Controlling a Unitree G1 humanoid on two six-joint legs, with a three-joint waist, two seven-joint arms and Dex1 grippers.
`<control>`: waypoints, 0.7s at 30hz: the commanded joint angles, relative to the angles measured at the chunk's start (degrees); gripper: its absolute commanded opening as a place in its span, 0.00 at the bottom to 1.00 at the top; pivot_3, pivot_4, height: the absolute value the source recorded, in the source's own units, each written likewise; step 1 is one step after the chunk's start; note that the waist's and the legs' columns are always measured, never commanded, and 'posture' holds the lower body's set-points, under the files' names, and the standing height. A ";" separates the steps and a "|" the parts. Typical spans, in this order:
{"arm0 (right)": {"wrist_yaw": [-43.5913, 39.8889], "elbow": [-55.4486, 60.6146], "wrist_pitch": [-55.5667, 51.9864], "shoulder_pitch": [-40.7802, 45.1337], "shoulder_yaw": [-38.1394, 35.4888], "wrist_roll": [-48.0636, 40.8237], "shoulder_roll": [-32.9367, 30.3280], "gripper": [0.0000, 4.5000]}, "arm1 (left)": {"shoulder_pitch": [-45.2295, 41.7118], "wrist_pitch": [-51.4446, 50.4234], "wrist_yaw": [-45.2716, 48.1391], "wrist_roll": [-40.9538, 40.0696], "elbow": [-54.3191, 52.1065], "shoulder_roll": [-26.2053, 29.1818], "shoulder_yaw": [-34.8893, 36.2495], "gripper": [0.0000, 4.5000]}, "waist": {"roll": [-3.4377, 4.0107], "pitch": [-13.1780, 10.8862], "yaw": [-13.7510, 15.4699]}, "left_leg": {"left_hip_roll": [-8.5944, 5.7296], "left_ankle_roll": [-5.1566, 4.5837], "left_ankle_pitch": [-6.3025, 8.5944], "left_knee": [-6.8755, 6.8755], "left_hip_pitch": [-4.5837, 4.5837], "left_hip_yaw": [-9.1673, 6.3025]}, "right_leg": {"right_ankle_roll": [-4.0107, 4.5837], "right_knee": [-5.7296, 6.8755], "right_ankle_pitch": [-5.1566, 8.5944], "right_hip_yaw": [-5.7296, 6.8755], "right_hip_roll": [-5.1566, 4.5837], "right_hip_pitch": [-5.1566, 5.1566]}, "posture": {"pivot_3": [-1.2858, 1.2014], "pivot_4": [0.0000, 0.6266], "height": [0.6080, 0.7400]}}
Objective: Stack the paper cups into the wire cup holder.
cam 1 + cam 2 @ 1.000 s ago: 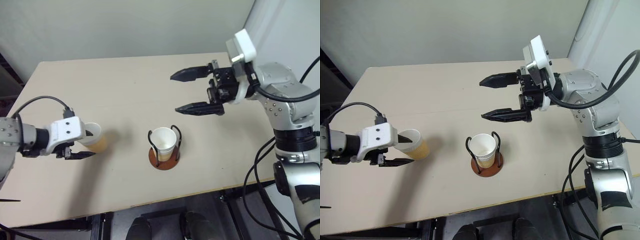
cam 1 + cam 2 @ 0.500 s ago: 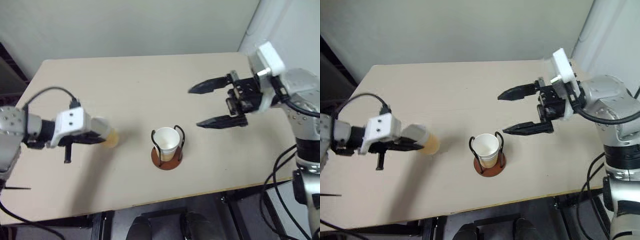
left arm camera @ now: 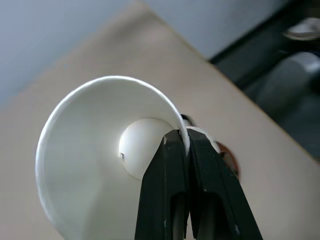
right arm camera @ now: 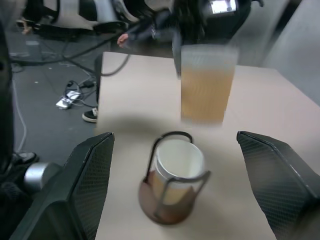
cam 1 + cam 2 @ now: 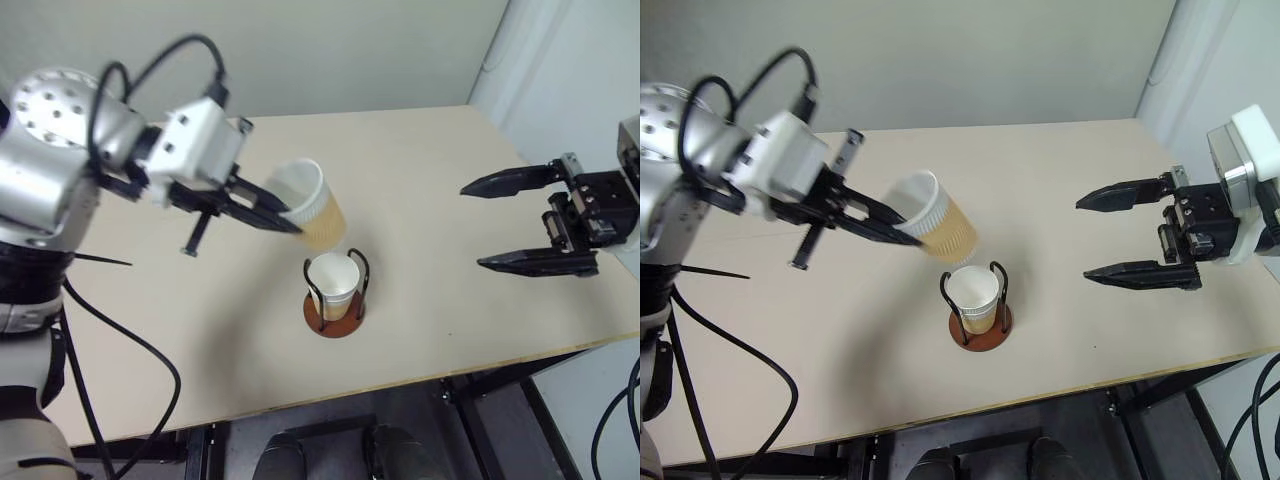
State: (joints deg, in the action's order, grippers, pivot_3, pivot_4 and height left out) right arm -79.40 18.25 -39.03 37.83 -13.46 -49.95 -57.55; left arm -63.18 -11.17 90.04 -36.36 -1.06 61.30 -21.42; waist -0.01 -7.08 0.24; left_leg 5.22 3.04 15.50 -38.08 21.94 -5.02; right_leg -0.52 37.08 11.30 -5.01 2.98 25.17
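Carried cup (image 5: pixel 308 203): tilted, just above wire cup holder (image 5: pixel 333 290), which holds a cup (image 5: pixel 331 281).
Left pincer (image 5: pixel 283 217): clamped on its rim.
Right pincer (image 5: pixel 516 222): apart, over the bench (image 5: pixel 420 180).
Risk: tilt may catch the wire loops.

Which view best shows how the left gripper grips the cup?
Left wrist view: the left gripper pinches the cup rim, one finger inside, one outside. Eye views show that cup tilted above the holder; right wrist view, blurred.

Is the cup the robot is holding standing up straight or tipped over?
Tipped. The paper cup leans sideways in the air, pinched at its rim by the left hand, above the wire cup holder.
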 commanded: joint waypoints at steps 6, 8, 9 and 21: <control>4.77 5.15 -0.69 -2.42 -3.71 -3.05 -0.99 0.90 | -4.74 10.10 2.46 0.90 4.50 -1.76 -10.88 0.01 | 0.01 -0.01 0.45 | -0.14 -0.13 0.08 -0.07 0.04 -0.05 | -0.31 -0.14 -0.15 -0.11 -0.16 -0.10 | 0.52 0.24 1.00; 5.56 5.79 -0.60 -3.03 -3.73 -3.09 -1.11 0.90 | -4.79 11.47 2.46 1.63 5.43 -2.40 -11.85 0.01 | 0.01 -0.01 0.51 | -0.15 -0.18 0.11 -0.08 0.08 -0.07 | -0.42 -0.17 -0.21 -0.11 -0.17 -0.10 | 0.52 0.24 1.00; 5.84 6.13 -0.51 -3.30 -3.63 -3.08 -1.11 0.90 | -4.73 12.12 2.46 2.12 5.90 -2.94 -12.13 0.01 | 0.01 -0.01 0.53 | -0.15 -0.22 0.14 -0.08 0.09 -0.07 | -0.44 -0.18 -0.20 -0.11 -0.17 -0.09 | 0.52 0.24 1.00; 8.38 8.05 0.02 -4.00 -2.50 -3.04 -0.67 0.90 | -4.63 11.94 2.46 6.42 6.31 -8.36 -13.31 0.21 | 0.01 -0.01 0.79 | -0.29 -0.47 0.27 -0.15 0.13 -0.09 | -0.68 -0.18 -0.12 -0.12 -0.20 -0.15 | 0.52 0.24 1.00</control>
State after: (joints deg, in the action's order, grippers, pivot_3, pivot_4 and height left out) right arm -71.49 25.17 -39.56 33.41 -14.85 -52.09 -57.59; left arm -66.48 0.33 90.15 -30.62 6.25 52.95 -34.86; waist 0.00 -7.09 1.03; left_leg 4.93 2.57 15.78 -38.24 22.07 -5.11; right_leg -1.20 36.90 11.18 -5.14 2.78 25.01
